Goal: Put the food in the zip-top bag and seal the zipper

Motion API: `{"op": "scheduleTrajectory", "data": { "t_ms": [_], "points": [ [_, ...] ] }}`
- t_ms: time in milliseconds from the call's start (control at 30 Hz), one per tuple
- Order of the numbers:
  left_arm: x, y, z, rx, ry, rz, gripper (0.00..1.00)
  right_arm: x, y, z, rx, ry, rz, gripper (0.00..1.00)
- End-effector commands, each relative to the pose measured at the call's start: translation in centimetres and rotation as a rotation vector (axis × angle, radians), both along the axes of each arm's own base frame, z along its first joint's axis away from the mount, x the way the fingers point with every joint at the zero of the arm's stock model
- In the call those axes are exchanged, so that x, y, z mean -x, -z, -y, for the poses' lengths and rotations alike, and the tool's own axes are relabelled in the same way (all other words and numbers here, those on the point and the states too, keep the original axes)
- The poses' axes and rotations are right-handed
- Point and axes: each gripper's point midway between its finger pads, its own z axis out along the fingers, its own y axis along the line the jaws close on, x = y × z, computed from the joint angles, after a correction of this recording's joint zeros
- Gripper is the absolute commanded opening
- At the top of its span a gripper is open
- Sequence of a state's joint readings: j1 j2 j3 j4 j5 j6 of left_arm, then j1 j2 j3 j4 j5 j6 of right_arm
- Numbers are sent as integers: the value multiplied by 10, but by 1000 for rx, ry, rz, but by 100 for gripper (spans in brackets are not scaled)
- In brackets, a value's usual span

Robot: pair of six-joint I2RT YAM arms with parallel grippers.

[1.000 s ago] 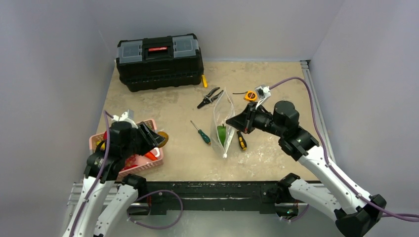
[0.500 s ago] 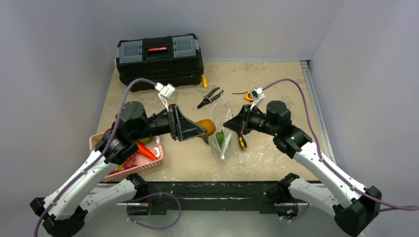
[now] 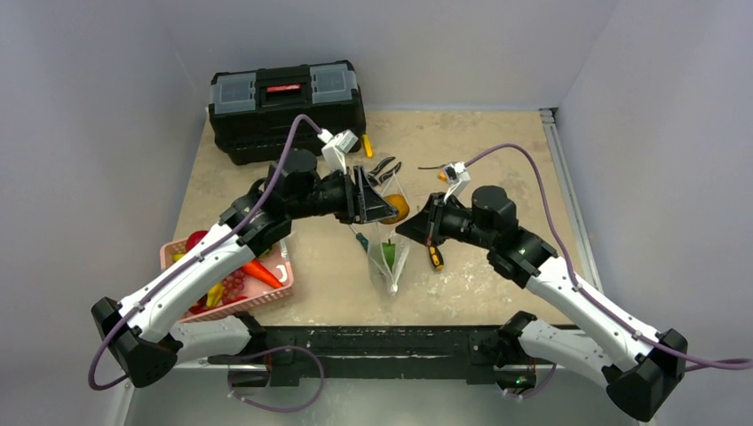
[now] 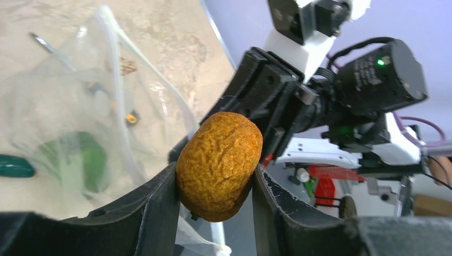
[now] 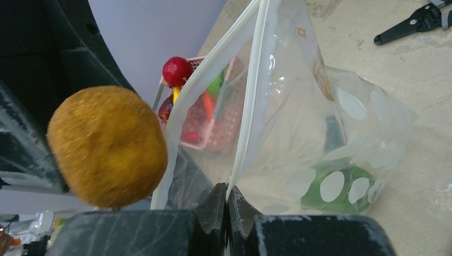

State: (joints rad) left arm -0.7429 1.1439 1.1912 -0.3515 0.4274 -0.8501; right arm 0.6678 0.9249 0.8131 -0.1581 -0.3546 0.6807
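Note:
The clear zip-top bag (image 3: 392, 251) with white dots stands in mid-table, a green pepper (image 3: 388, 254) inside it. My right gripper (image 3: 414, 225) is shut on the bag's whitish zipper strip (image 5: 246, 122) and holds the mouth up and open. My left gripper (image 3: 389, 209) is shut on a rough orange-brown oval fruit (image 3: 398, 209) right at the bag's mouth, close to the right gripper. The fruit shows in the middle of the left wrist view (image 4: 219, 160) and shows beside the open mouth in the right wrist view (image 5: 106, 146). The pepper shows through the plastic (image 5: 330, 186).
A pink basket (image 3: 277, 294) at the near left holds a carrot (image 3: 260, 271), a red round fruit (image 3: 197, 241) and other food. A black toolbox (image 3: 287, 108) stands at the back. Pliers (image 3: 377, 175) and two screwdrivers (image 3: 362, 240) (image 3: 434, 256) lie by the bag.
My left arm has swung from the basket rightward and away, carrying the orange-brown fruit to the bag's mouth. My right gripper has drawn the bag's mouth a little to the left.

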Motion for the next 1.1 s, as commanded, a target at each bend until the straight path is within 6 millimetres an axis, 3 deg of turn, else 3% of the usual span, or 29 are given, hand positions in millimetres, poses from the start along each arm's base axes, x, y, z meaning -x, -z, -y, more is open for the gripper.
{"op": "scheduleTrajectory", "data": {
  "t_ms": [0,167,533,700,833,1067],
  "points": [
    [-17,2,-17,-111,-108,77,35,-5,-23,-3,-40,29,51,0],
    [-24,29,-26,-235,-149,39,38,-1,-26,-9,-48,14,53,0],
    [-32,35,-28,-335,-150,50,56,-1,-36,-13,-64,10,67,0],
    [-34,31,-23,-317,-144,60,65,0,-35,-14,-64,7,67,0],
    [-29,25,-23,-287,-132,73,66,0,-34,-13,-59,10,67,0],
    [-9,5,-49,-242,-163,137,67,1,-29,-12,-51,14,65,0]
  ]
}}
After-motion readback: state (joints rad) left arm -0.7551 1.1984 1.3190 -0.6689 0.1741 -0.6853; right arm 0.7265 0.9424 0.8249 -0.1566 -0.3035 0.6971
